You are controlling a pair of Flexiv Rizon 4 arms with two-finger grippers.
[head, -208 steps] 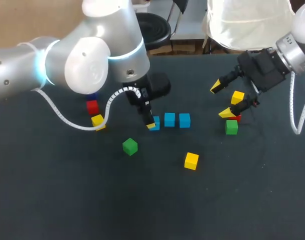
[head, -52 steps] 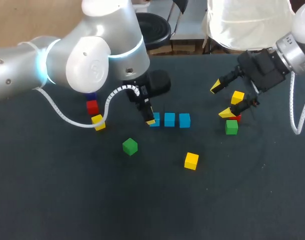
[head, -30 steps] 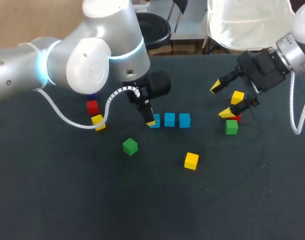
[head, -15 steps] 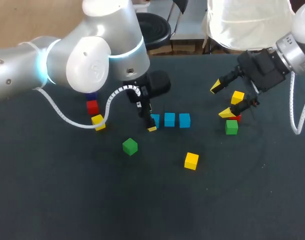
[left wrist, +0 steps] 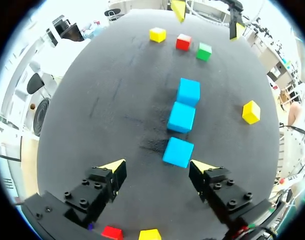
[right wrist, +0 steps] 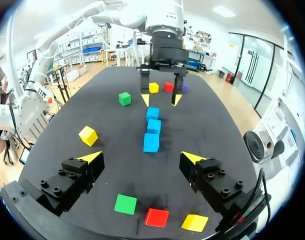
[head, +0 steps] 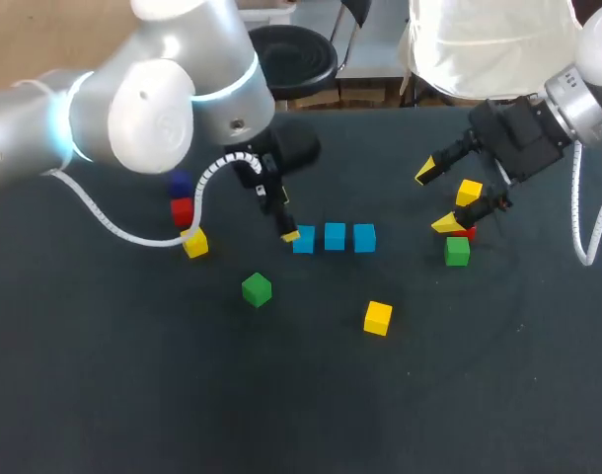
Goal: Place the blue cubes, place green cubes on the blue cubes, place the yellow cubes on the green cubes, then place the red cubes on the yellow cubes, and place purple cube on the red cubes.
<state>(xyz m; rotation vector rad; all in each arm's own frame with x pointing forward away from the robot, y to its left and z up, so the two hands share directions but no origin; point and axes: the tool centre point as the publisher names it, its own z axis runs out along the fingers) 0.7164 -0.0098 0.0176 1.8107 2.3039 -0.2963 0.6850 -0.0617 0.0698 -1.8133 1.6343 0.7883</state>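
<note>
Fingers (head: 289,235) of left arm open, empty, at 9 o'clock end of the row of three light-blue cubes (head: 334,237); small green cube (head: 257,288) lies at their 7 o'clock on dark worktop (head: 133,395), nearest this arm.

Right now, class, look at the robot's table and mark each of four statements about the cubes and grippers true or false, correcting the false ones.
1. Three blue cubes lie in a row on the table. True.
2. A green cube sits on top of a blue one. False: both green cubes rest on the table, apart from the blue row.
3. The left gripper is shut on a blue cube. False: it is open, and the blue cubes lie ahead of its fingertips.
4. The right gripper is open and holds nothing. True.
</note>
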